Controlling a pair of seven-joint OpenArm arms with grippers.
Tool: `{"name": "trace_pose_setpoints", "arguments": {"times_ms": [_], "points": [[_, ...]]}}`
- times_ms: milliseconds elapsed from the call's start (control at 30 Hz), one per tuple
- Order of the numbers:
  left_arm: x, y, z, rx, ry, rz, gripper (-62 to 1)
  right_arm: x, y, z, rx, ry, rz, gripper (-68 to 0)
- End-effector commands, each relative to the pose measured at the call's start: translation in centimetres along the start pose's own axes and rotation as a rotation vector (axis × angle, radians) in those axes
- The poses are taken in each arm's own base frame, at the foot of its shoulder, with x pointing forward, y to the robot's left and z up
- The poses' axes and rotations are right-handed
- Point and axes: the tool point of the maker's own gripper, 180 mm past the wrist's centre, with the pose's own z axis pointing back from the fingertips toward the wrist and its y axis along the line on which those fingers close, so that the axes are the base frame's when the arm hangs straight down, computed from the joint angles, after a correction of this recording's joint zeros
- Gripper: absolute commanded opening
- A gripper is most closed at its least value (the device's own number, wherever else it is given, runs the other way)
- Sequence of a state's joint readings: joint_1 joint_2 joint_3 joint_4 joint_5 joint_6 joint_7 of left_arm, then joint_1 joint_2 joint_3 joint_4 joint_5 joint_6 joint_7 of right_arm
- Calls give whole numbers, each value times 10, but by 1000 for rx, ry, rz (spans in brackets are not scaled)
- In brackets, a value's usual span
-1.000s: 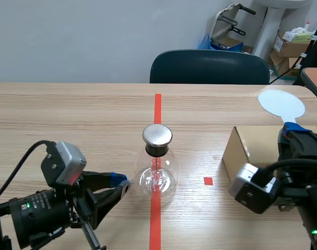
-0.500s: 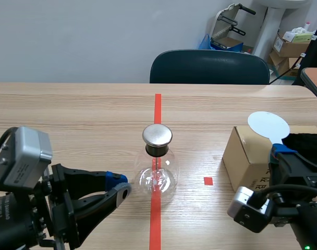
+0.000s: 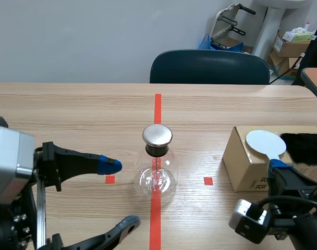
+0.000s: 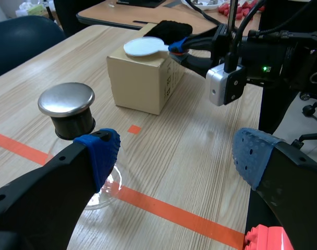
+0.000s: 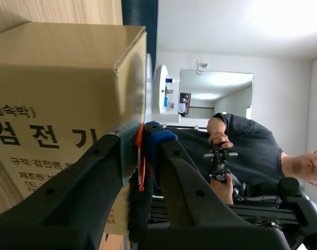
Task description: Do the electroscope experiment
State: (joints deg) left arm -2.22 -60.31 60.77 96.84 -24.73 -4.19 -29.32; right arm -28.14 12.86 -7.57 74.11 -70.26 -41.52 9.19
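- Electroscope [image 3: 157, 166]: glass flask with a round metal cap, upright on the tabletop [image 3: 70, 114], on the red tape line near the middle.
- Left tool [image 3: 119, 195]: jaws spread wide, holding nothing. One blue-tipped finger is level with the flask and just to its side, not touching. The other is lower and nearer the robot. In the left wrist view the flask stands just beyond one pad [image 4: 98, 151].
- Cardboard box [image 3: 252, 161]: on the tabletop, well apart from the flask on the right arm's side.
- White disc paddle [image 3: 263, 141]: round white head over the top of the box. Cannot tell whether it touches the box.
- Right tool [image 3: 281, 169]: closed on the paddle's handle. In the right wrist view the fingers pinch a thin strip hard against the box wall.
- Black fur pad [image 3: 304, 148]: lies on the box top, just beside the disc.
- Chair [image 3: 209, 65]: dark, at the far edge of the tabletop.
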Motion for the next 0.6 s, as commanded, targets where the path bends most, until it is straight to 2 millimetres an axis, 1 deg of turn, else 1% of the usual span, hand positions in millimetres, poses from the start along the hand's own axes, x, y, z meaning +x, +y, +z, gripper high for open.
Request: {"name": "trace_pose_setpoints", "arguments": {"times_ms": [0, 100, 300, 567], "points": [[15, -8, -1, -30, -36, -10, -138, -3, -14, -4, -62, -5, 19, -667], [19, -10, 3, -44, -27, -21, -138, -3, -13, -4, -62, -5, 19, -667], [21, -10, 9, -52, -10, -28, -138, 0, -12, -4, -56, -23, 42, -667], [19, -10, 9, -52, 6, -29, -138, 2, 2, 2, -14, -47, 65, -667]]}}
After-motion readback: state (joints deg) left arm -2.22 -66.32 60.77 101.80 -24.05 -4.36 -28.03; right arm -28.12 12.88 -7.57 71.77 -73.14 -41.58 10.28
